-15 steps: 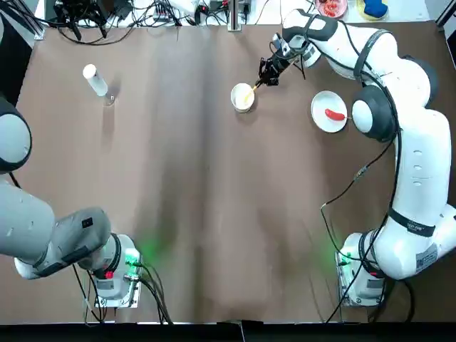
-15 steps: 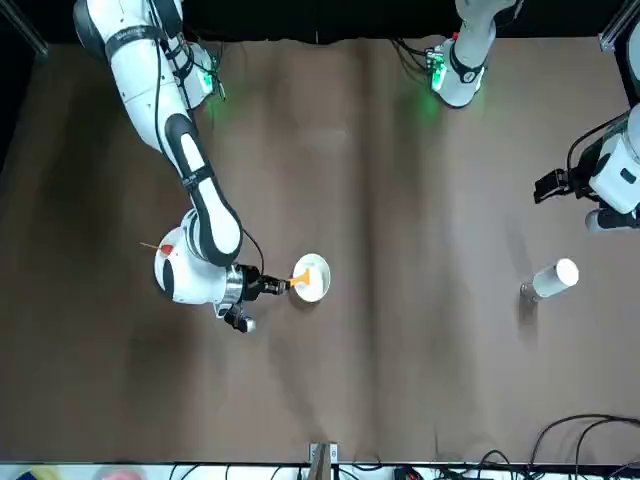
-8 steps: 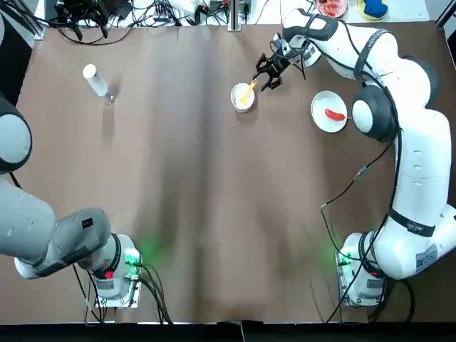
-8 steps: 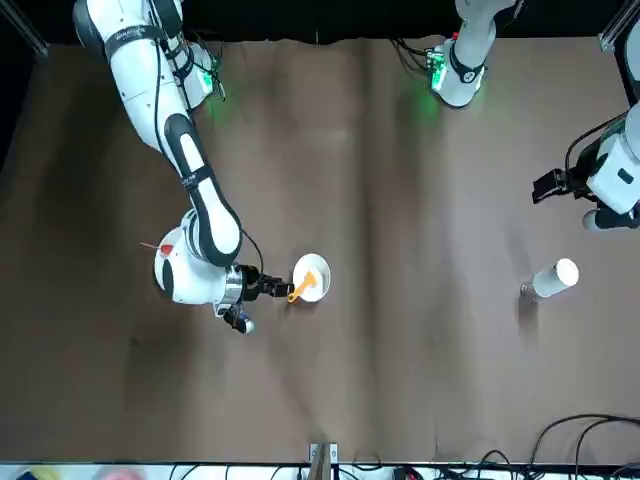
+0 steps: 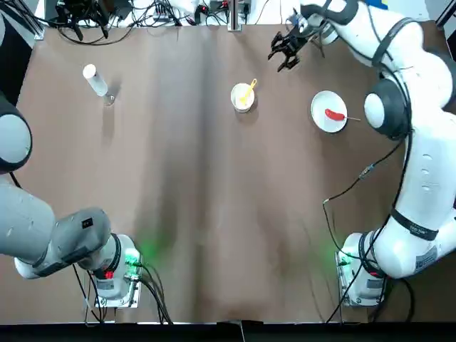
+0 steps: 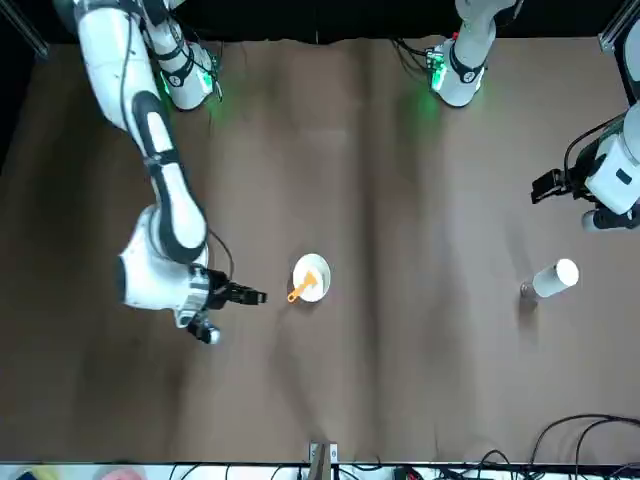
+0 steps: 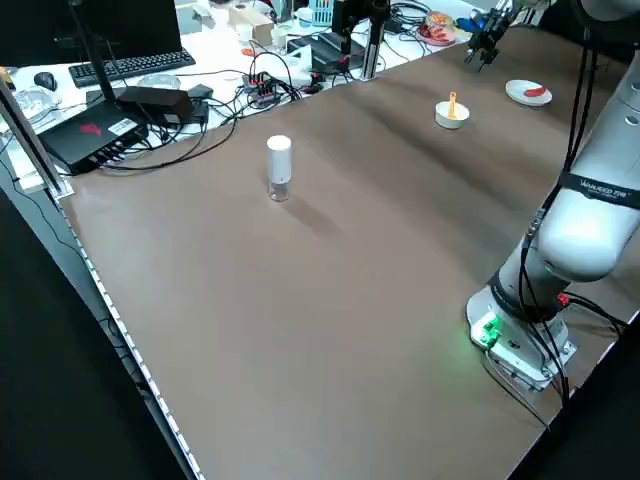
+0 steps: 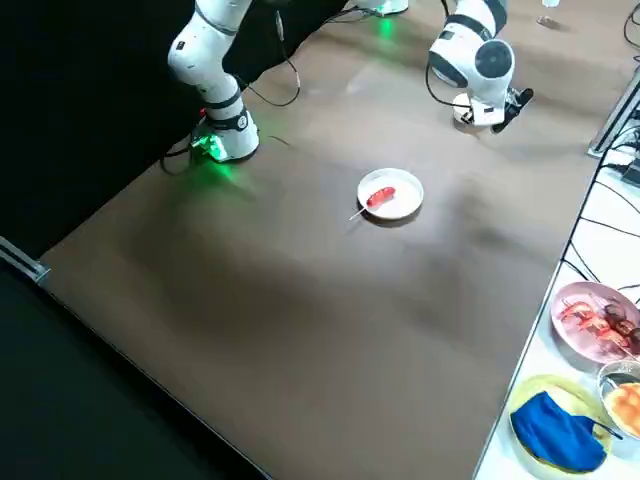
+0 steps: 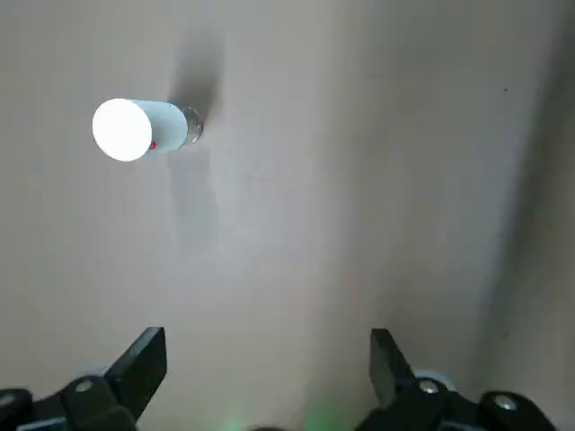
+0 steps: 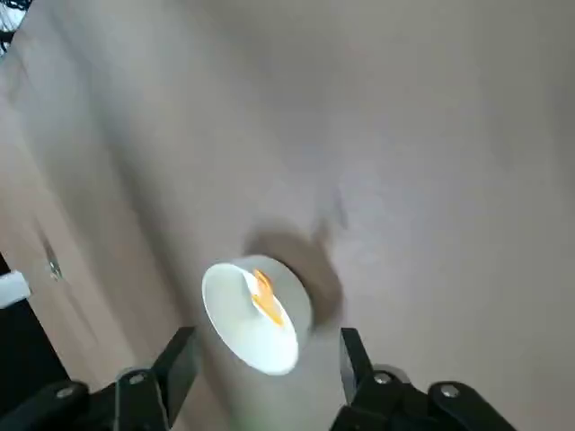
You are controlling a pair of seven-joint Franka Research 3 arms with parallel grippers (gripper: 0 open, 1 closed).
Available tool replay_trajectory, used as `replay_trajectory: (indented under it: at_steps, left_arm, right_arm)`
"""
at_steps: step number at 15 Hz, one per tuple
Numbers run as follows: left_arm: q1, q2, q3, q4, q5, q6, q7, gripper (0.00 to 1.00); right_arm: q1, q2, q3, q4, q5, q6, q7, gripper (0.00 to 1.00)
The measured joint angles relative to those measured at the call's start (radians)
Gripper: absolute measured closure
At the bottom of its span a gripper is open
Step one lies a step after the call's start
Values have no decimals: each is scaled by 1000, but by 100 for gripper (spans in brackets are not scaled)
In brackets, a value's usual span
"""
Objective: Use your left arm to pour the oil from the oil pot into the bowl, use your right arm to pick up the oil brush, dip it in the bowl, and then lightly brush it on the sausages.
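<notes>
The right gripper (image 5: 276, 61) hangs at the upper right of the top view, its two fingers spread wide with nothing between them. In that picture it is near the bowl (image 5: 243, 109), above it and to its right, and does not touch it. The front view has the same gripper left of centre, pointing toward the bowl but clear of it.

The brush (image 5: 251, 87) rests in the bowl, its yellow-orange handle leaning on the rim and sticking out past it. The bowl sits on the table (image 5: 192, 214), in the upper middle of the top view.

The sausage (image 5: 334, 115), bright red on a thin skewer (image 5: 354, 119), lies on the flat white plate (image 5: 321, 124) at the upper right of the top view. The skewer reaches over the plate's rim on the right.

The oil pot (image 5: 95, 80) stands upright on the table at the upper left of the top view, white cap on top, well apart from the bowl.

The left gripper (image 6: 536, 190) is parked at the right edge of the front view, above the oil pot in that picture. The left wrist view shows its fingers far apart and holding nothing.

At the lower right of the right side view, a pink plate (image 8: 566, 340) holds more food, and a blue cloth (image 8: 557, 432) lies in a yellow dish (image 8: 548, 387).
</notes>
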Motion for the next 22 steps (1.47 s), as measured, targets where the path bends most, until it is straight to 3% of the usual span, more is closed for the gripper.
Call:
replay_trajectory:
  at_steps: [3,6,8,9,12,15,18,22]
  left_arm:
    - [0,0,0,0,0,0,0,0]
    - [0,0,-2,-1,0,0,0,0]
    - [0,-2,-4,-9,0,10,0,0]
    - [1,-16,-6,-33,0,37,0,0]
    - [0,-42,-13,-57,0,43,0,0]
    - [0,-51,-17,-59,0,43,0,0]
    - [6,-51,-16,-59,0,43,0,0]
    - [3,-51,-17,-58,0,43,-5,0]
  right_arm:
    - [-73,-61,-13,18,-114,-157,-5,27]
    - [-152,-144,-15,31,-296,-327,-16,26]
    - [-190,-214,-15,33,-400,-425,-51,24]
    - [-217,-289,-18,34,-492,-517,-93,22]
    - [-243,-409,-23,35,-644,-609,-155,1]
    - [-242,-514,-18,34,-781,-633,-165,0]
    - [-241,-591,-15,24,-807,-628,-165,0]
    - [-231,-690,-7,-105,-802,-526,-166,0]
